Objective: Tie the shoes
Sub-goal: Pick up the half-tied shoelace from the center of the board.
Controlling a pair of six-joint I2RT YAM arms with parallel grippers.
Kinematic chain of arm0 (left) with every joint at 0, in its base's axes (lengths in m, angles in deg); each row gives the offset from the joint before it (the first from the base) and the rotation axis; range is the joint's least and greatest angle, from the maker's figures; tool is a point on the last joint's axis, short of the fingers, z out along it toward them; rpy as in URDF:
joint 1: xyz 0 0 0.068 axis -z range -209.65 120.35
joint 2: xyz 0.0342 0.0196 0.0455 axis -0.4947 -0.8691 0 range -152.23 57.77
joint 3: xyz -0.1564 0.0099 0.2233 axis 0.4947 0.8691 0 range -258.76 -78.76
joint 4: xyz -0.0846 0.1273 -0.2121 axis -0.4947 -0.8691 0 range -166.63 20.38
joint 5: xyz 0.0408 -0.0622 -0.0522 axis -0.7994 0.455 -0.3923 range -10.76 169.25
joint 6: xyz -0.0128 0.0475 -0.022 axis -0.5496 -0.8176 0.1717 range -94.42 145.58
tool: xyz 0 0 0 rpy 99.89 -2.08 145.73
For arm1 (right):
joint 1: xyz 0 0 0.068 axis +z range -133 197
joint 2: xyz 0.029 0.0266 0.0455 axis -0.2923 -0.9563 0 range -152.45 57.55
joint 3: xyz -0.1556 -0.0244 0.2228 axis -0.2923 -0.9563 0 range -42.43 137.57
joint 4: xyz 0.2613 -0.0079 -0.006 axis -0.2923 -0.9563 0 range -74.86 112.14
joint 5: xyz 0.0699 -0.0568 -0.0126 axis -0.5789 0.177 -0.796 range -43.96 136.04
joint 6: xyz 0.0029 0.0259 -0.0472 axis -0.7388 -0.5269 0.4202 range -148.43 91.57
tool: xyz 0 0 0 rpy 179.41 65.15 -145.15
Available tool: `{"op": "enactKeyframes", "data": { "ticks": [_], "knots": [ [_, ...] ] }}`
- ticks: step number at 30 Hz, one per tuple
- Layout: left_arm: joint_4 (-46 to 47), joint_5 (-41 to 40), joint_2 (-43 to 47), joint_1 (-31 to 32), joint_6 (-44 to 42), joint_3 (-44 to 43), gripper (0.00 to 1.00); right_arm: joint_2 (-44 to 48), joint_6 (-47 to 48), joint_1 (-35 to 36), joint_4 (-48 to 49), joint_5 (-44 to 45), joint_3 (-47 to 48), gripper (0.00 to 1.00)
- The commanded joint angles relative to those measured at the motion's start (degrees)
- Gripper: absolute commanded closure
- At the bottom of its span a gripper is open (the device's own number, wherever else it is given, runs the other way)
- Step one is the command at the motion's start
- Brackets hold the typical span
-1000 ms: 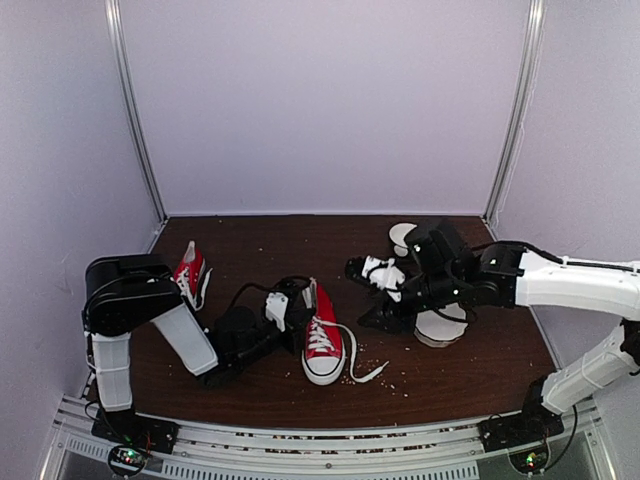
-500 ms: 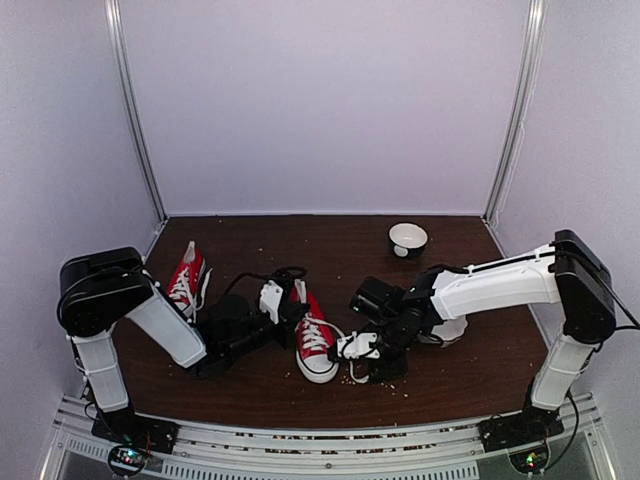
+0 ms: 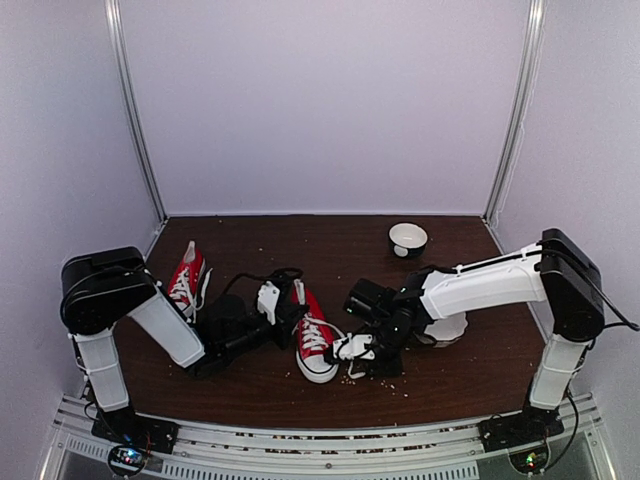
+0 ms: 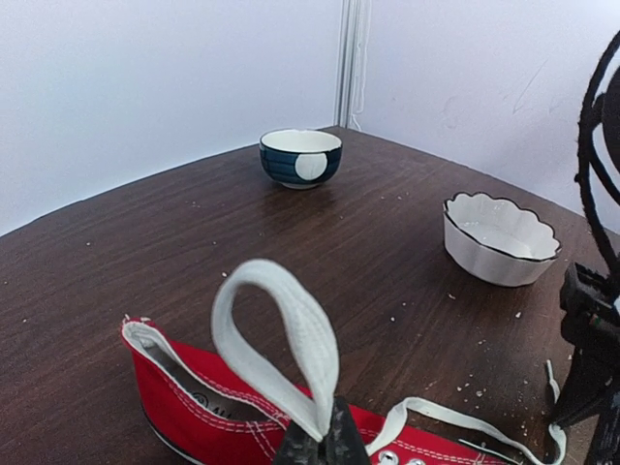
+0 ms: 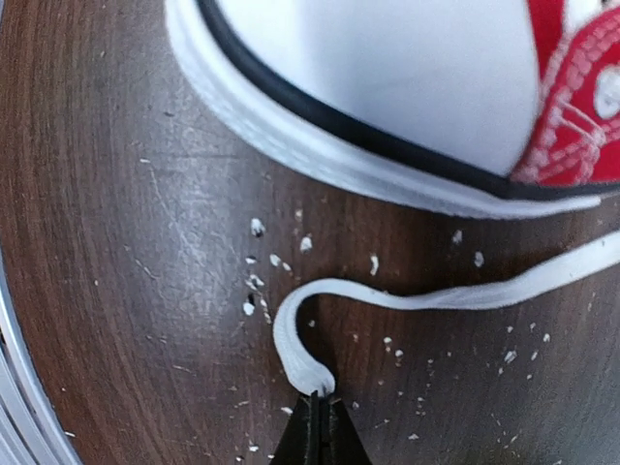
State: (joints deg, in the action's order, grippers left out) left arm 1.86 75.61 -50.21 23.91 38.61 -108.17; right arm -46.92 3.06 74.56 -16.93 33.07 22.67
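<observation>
One small red canvas sneaker with a white rubber toe (image 3: 315, 342) sits in the middle of the brown wooden tabletop (image 3: 330, 240). Its toe points near and its heel points far. The other red sneaker (image 3: 186, 280) lies well apart on the far left, and no claw is by it.

The left claw (image 4: 325, 448) is squeezed tight on a flat white lace loop (image 4: 310, 339). It holds the loop up above the open top of the shoe, at the heel end. The right claw (image 5: 318, 426) is low on the tabletop, just right of the toe. It is pinched tight on the bent tip of the loose white lace (image 5: 465, 294). That lace lies flat on the tabletop and runs from the right claw to the shoe.

So the loop stands to the far left of the right claw, with the shoe's front between them. I think the next job is to bring the loose lace over and around the loop. The right arm has that lace, so it is the one to go. A hard pull could drag the shoe or tug the loop out.
</observation>
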Motion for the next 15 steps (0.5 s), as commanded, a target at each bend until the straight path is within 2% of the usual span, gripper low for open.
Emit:
{"op": "enactKeyframes", "data": {
  "ticks": [1,5,10,13,15],
  "knots": [
    [5.8,0.8,-1.3,-0.5,-0.6,0.7,1.00,6.1,-6.3,-6.1,3.2,-2.4,0.6,1.00],
    [3.4,0.9,-0.2,-0.5,-1.1,0.3,1.00,6.1,-17.5,-15.0,13.9,-9.2,7.8,1.00],
    [4.2,1.7,0.5,-0.5,-1.4,0.8,1.00,-1.6,-32.6,-17.4,31.0,-17.5,19.8,1.00],
    [3.7,0.8,0.9,-0.5,-1.5,1.1,1.00,-6.4,-33.9,-17.1,27.0,-21.1,27.1,1.00],
    [3.7,0.3,1.1,-0.5,-1.7,1.6,1.00,-5.2,-30.7,-16.9,23.3,-20.8,25.4,0.99]
  ]
}}
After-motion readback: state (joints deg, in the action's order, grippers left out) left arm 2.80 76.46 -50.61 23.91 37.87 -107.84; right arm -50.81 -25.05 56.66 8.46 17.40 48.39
